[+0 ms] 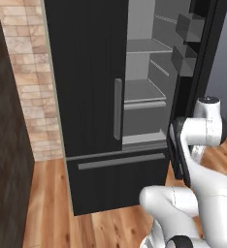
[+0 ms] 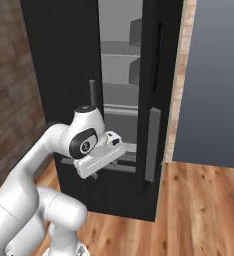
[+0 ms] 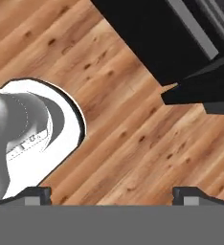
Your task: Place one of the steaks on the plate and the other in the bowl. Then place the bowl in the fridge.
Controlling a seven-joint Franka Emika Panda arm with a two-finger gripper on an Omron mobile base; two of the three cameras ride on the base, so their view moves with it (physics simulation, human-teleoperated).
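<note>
Fingers [image 3: 113, 195] spread wide, empty, above wood floor [image 3: 123, 124] beside open fridge [image 1: 91, 97]

Left base view: from behind the arm on its left, facing forward and down at the nearby fridge [image 1: 93, 97], right door open on grey shelves; right base view: from behind on the right, facing the same fridge [image 2: 64, 60] and interior through the door gap; hand view: high above the wooden floor [image 3: 114, 124], looking down, fridge base at its upper right.
</note>
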